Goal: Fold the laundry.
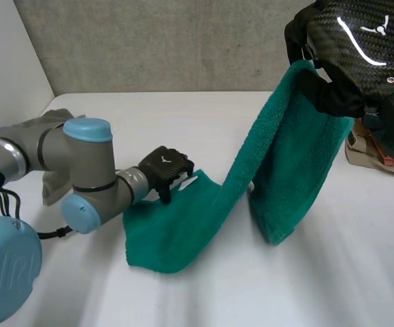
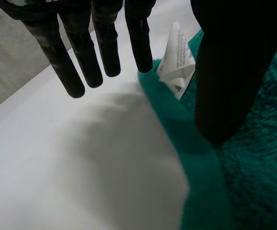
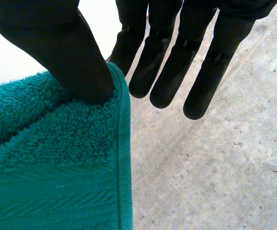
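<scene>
A green towel (image 1: 176,235) lies with one end flat on the white table (image 1: 183,122) and rises to the upper right. My right hand (image 1: 360,48) holds it up by a corner, high over the table. In the right wrist view the thumb (image 3: 66,52) pinches that corner of the towel (image 3: 47,167) against a finger. My left hand (image 1: 164,167) rests low at the flat end's far corner, by a white label (image 1: 190,182). Its fingers (image 2: 81,52) are straight over bare table, its thumb (image 2: 229,72) is over the towel (image 2: 253,158) beside the label (image 2: 176,60), and nothing is gripped.
A grey cloth (image 1: 57,116) lies at the table's left behind my left arm. A brown, cardboard-like thing (image 1: 370,153) sits at the right edge under my right arm. A grey wall (image 1: 183,41) closes the back.
</scene>
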Tool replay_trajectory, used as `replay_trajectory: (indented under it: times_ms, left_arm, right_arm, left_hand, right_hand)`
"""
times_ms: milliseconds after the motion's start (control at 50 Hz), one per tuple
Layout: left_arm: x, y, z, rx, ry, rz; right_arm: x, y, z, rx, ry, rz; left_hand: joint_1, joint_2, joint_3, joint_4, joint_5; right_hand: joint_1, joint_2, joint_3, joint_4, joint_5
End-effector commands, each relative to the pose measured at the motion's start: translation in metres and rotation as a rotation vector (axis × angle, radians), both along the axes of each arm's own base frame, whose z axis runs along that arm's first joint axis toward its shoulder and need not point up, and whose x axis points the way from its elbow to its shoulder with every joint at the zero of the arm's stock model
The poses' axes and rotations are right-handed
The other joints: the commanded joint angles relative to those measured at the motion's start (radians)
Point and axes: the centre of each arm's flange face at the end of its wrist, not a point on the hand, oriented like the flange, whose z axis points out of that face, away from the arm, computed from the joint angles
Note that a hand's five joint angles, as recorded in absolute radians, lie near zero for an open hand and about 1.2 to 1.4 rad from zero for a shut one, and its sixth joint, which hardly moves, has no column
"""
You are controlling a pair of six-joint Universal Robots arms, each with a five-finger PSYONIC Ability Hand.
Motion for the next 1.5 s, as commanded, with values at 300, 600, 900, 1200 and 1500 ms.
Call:
replay_trajectory:
  times_ms: [300, 600, 900, 1200, 1500]
  left_arm:
    - [-0.02, 0.043, 0.007, 0.028, 0.008, -0.13]
    - [-0.017, 0.015, 0.035, -0.179, 0.012, 0.093]
    - [0.042, -0.002, 0.147, -0.436, 0.182, 0.321]
    - [0.043, -0.024, 0.074, -0.319, -0.08, 0.293]
    - [0.026, -0.077, 0.251, -1.201, 0.574, 0.423]
  right_arm:
    - [0.003, -0.015, -0.019, 0.064, 0.025, -0.018]
    - [-0.005, -0.029, -0.004, 0.027, 0.01, -0.065]
    - [-0.018, -0.095, -0.042, 0.273, 0.093, -0.176]
    - [0.011, -0.17, -0.146, 0.427, 0.531, -0.336]
    - [0.03, -0.207, 0.028, -0.412, -0.174, -0.54]
  left_hand:
    - [-0.114, -0.111, -0.109, -0.107, -0.105]
    - [0.905, 0.908, 0.91, 0.912, 0.913]
    - [0.905, 0.908, 0.91, 0.912, 0.913]
    - [0.905, 0.908, 0.91, 0.912, 0.913]
    - [0.905, 0.908, 0.91, 0.912, 0.913]
  right_hand:
    - [0.256, 0.215, 0.206, 0.194, 0.231]
    - [0.256, 0.215, 0.206, 0.194, 0.231]
    - [0.256, 0.215, 0.206, 0.194, 0.231]
    - [0.256, 0.215, 0.206, 0.194, 0.231]
    - [0.256, 0.215, 0.206, 0.194, 0.231]
